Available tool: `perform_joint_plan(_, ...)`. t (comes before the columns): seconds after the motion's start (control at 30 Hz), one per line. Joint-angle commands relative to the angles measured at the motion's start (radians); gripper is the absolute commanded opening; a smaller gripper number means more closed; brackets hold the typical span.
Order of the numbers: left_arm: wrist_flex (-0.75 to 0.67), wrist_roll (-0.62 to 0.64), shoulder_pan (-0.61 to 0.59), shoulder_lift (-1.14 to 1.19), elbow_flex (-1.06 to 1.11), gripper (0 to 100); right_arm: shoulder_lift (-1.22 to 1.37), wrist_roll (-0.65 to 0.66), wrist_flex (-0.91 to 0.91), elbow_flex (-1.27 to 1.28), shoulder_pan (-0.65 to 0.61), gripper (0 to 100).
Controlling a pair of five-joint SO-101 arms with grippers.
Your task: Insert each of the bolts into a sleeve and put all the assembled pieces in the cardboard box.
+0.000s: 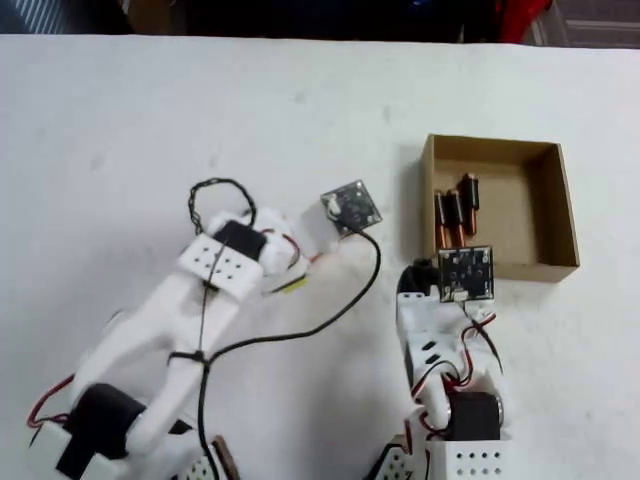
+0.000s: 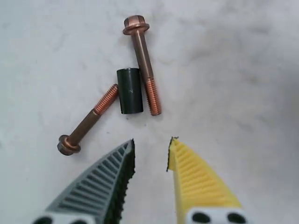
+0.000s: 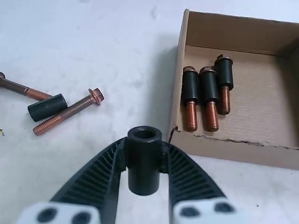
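The table [image 1: 150, 110] is white and takes nearly all of the high view. Its surface has faint grey spots and a few small marks. Behind the far edge of the table lies a dark strip of the room. In this strip a red object [image 1: 522, 15] is near the right side, a grey panel [image 1: 600, 18] is just beside it in the corner, and a pale striped thing [image 1: 40, 12] is in the left corner.

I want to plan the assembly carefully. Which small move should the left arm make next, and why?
Probably lower the open left gripper and close it on the slanted copper-coloured metal bolt, whose shank lies free. The right gripper holds an empty black cylindrical sleeve upright, so it lacks only a bolt.
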Motion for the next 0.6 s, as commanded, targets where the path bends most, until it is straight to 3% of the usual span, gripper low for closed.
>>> perform_joint_plan(0.0,-0.063,0.002,0.018,0.021,-0.061,15,-0.01,-0.003,-0.024,-0.011,0.005,1.7)
perform_joint_plan(0.17,-0.06,0.005,0.035,0.107,-0.161,15,-0.01,-0.003,-0.022,-0.011,0.007,1.7)
perform_joint_plan(0.3,-0.044,0.098,0.079,0.225,-0.275,15,-0.01,-0.003,-0.021,-0.011,0.007,1.7)
perform_joint_plan(0.57,0.152,0.172,0.097,0.526,-0.647,15,-0.01,-0.003,-0.019,-0.011,0.004,1.7)
